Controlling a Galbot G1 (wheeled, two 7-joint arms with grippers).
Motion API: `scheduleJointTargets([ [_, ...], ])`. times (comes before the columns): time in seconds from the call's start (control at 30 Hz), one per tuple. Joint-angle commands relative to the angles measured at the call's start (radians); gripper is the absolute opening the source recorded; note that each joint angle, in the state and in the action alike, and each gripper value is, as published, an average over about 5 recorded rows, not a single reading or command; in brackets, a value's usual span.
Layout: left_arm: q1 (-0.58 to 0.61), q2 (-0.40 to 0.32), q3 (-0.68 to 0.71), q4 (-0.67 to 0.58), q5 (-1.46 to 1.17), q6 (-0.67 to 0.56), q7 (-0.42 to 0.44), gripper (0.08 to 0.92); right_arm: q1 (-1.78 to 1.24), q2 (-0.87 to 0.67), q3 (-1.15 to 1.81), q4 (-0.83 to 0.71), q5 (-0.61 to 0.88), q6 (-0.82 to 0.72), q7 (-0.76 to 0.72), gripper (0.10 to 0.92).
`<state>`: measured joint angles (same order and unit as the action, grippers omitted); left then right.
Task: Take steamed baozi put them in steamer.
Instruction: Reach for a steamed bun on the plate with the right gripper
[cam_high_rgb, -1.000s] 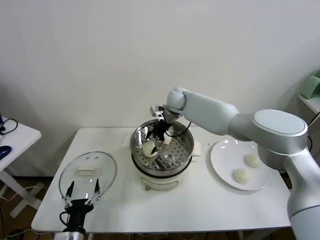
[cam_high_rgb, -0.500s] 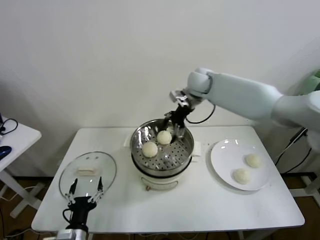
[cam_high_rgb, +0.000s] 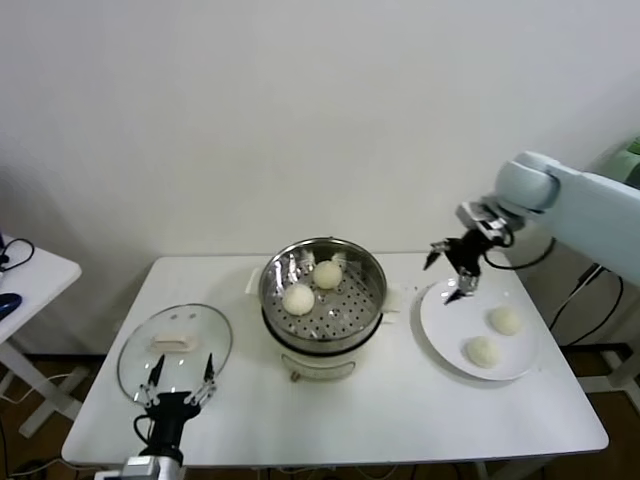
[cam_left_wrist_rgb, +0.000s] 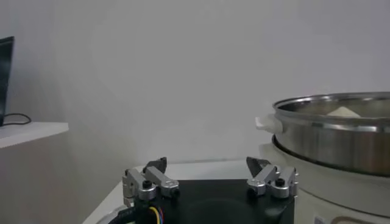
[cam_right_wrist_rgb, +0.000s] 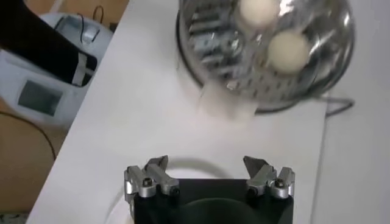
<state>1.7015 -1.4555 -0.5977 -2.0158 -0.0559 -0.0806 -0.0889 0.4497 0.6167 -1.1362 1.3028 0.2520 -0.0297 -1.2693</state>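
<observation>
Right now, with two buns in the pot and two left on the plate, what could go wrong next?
The right hand hangs open over the plate's far rim, short of the two baozi lying close together; reaching for one might nudge the other toward the rim.

In the steamer the two baozi sit near the far-left side; a careless drop could land on them.

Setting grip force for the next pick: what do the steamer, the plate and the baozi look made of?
Steamer: polished stainless steel by its mirror-like reflections, perforated tray inside, on a white, probably plastic base.
Plate: white and glossy, likely ceramic or melamine; the look leaves it open.
Baozi: matte, cream-white, smooth domes, apparently soft dough; two on the plate, two in the steamer.
</observation>
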Motion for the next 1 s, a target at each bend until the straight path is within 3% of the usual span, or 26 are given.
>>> scheduleJointTargets([
  [0.03,0.014,0.008,0.001,-0.001,0.008,-0.001,-0.003,0.823,-0.403,-0.144,0.325,-0.067,-0.296,0.061,-0.009,0.823],
  [0.5,0.007,-0.035,-0.001,0.011,0.047,-0.001,-0.003,0.823,-0.539,-0.018,0.447,-0.230,-0.395,0.093,0.029,0.823],
  [1.0,-0.003,-0.043,-0.001,0.026,0.075,0.000,-0.016,0.823,-0.554,0.083,0.455,-0.298,-0.438,0.109,0.057,0.823],
])
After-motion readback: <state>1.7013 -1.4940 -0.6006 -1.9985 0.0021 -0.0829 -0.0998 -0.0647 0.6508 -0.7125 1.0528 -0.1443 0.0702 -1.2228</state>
